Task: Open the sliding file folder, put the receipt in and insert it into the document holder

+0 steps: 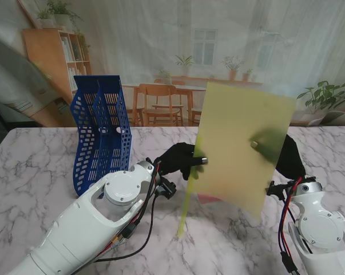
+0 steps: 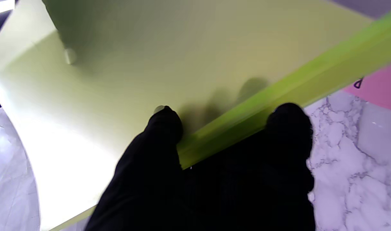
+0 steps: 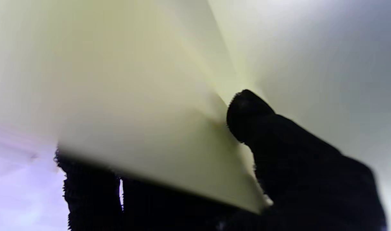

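Two robot hands: both grip one folder, held up off the worktop.
Worktop (image 1: 35,172): marble top carrying everything; its near middle lies under the raised folder.
Document holder (image 1: 100,129): blue perforated rack, upright near the far left corner of the worktop, its open side facing right, towards the folder.
Sliding file folder (image 1: 244,143): yellow-green translucent sheet, raised and roughly upright over the middle of the worktop, tilted, spanning the gap between the hands; its long axis runs up and down.
Slide bar (image 1: 185,209): greener strip along the folder's left edge, its lower end reaching toward the near edge of the worktop.
Left robot hand (image 1: 181,159): black-gloved, fingers pinched on the slide bar edge; nearer the holder of the two.
Right robot hand (image 1: 286,154): mostly behind the sheet, thumb and fingers clamped on the folder's right part.
Receipt (image 2: 377,88): pink slip flat on the worktop under the folder, not yet inside it.
Key relation: the bar lies in the left hand; opening likely means drawing it along its length while the right hand holds the sheets.
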Available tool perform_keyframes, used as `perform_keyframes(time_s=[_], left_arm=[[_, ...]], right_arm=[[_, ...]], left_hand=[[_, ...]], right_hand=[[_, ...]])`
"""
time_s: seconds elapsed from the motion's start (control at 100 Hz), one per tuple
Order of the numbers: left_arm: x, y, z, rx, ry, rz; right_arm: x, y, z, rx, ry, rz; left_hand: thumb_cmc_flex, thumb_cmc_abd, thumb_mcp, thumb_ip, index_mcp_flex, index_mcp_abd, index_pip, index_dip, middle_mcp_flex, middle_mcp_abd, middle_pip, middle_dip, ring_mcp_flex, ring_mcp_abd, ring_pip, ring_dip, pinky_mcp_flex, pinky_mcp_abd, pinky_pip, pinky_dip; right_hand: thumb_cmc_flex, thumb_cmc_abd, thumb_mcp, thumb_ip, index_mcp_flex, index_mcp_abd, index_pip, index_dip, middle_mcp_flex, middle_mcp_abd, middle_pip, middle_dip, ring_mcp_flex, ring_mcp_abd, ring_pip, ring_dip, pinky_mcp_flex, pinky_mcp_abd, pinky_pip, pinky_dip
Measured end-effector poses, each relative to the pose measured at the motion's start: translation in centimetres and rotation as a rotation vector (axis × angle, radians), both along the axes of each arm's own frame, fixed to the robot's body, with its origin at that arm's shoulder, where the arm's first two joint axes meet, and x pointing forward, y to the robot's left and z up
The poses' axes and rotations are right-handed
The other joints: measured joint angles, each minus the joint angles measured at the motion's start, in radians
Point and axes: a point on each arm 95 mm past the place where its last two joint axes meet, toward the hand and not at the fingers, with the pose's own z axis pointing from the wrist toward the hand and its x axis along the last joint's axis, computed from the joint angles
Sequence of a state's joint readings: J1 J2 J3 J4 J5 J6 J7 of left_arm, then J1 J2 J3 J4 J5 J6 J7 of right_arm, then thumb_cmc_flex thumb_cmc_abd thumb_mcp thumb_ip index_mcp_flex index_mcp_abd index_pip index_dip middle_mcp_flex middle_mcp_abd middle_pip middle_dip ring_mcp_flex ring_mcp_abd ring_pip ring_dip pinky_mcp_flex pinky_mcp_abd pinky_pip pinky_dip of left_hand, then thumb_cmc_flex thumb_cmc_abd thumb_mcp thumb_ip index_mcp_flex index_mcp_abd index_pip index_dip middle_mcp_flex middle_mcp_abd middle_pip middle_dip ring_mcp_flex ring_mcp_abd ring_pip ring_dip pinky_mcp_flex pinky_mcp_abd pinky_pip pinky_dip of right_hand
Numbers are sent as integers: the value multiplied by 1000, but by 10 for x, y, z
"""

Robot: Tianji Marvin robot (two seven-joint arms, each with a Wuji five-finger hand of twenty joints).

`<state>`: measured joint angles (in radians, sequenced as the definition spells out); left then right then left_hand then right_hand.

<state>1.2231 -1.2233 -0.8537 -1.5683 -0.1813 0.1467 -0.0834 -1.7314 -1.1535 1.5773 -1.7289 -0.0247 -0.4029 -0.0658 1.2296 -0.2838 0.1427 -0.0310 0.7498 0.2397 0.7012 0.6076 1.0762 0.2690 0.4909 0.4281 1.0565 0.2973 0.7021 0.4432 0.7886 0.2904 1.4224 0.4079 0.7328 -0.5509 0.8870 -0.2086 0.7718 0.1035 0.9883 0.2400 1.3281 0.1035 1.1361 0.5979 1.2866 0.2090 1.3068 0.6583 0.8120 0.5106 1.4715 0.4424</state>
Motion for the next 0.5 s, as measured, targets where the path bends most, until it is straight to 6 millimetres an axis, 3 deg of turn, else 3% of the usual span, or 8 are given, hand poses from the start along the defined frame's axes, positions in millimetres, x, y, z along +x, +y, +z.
perform_keyframes(time_s=[0.33,0.5], left_arm=[[-2,9,-21,25,87,37],[-7,16,-29,13,154,36]], right_arm=[[9,9,-18,4,176,-96],[10,12,-25,5,265,-115]], left_hand=[[0,10,0,0,0,23,-28,-48,-1,3,0,0,0,2,2,14,-2,0,8,0],[0,12,0,0,-13,35,-40,-48,-1,9,10,0,0,4,18,15,-2,3,21,1]], right_hand=[[29,38,-3,0,11,50,16,147,12,11,-22,9,0,13,-3,8,23,0,6,-41],[40,38,-2,-7,11,64,29,176,11,23,-22,2,0,23,-7,8,23,2,6,-52]])
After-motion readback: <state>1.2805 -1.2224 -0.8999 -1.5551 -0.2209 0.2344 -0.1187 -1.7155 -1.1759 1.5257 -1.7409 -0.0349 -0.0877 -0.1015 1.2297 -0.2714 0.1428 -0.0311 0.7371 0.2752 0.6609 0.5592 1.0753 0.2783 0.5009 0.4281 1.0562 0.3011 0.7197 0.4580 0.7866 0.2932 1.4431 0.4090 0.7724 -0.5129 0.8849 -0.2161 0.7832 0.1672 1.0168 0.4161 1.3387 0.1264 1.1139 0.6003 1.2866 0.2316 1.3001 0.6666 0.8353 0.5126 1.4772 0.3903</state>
